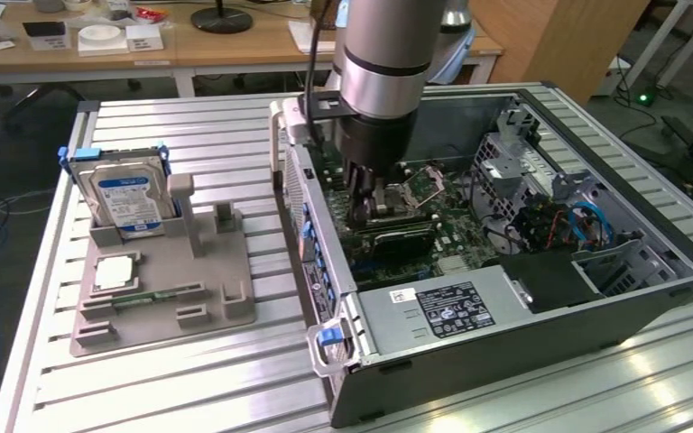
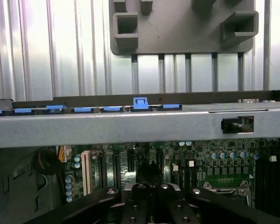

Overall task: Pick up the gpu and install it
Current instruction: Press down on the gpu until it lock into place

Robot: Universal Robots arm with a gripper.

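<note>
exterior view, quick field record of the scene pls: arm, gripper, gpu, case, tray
arm: reaching down into the open computer case
gripper: gripper shut, low over the motherboard
gpu: black card lying on the motherboard just below the gripper; seating cannot be told
tray: grey holder on the exterior view's left, holding the hard drive

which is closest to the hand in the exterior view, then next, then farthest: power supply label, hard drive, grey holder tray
1. power supply label: inside the case, just below the hand.
2. grey holder tray: outside the case, toward the view's left.
3. hard drive: upright at the tray's far-left end.
</note>
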